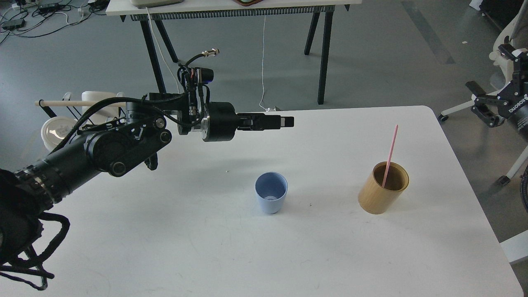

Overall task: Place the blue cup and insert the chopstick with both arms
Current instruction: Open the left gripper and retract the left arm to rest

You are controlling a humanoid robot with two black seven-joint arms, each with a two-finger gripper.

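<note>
Blue cup (271,198) stands upright mid bench (165,247), empty. Pink chopstick (390,156) leans inside tan holder (383,188), to the cup's right. Left gripper (284,121) hangs above bench w/ jaws together. Right gripper (484,108) off bench edge, jaws apart.

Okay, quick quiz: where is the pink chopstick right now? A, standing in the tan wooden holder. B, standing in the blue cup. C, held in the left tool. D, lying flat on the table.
A: the pink chopstick leans inside the tan wooden holder, while the blue cup stands with nothing in it and the left tool holds nothing.
</note>
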